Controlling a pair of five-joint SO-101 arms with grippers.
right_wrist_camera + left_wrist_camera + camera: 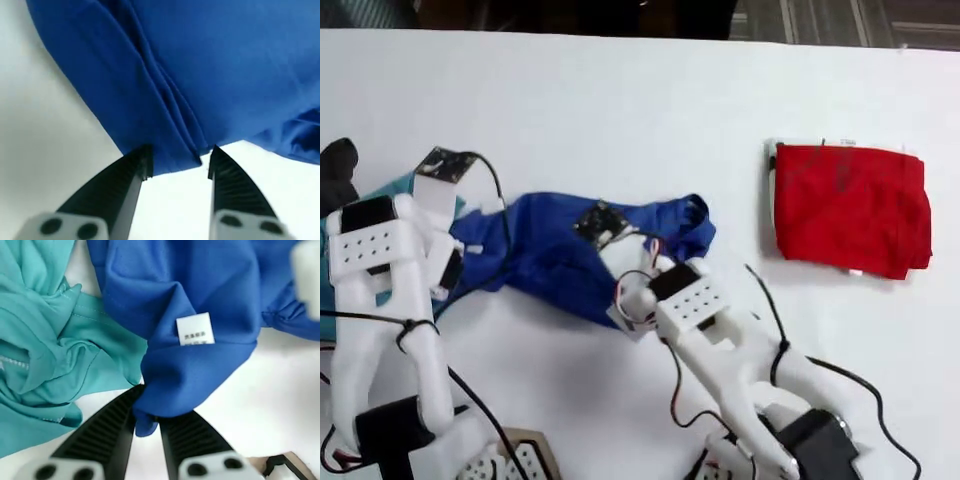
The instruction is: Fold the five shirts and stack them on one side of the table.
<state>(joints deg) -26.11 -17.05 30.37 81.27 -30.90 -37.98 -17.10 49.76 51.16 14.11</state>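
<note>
A crumpled blue shirt (560,255) lies across the middle of the white table (620,110). My left gripper (146,416) is shut on a bunched corner of the blue shirt (200,300), whose white label shows. Beside it lies a teal shirt (45,340), at the table's left edge (380,190). My right gripper (177,160) is open, its black fingers (225,175) straddling the folded hem of the blue shirt (200,65). A folded red shirt (848,208) rests at the right side.
A dark object (338,170) sits at the far left edge. Cables trail from both arms over the table's near part. Bare table stretches along the back and between the blue and red shirts.
</note>
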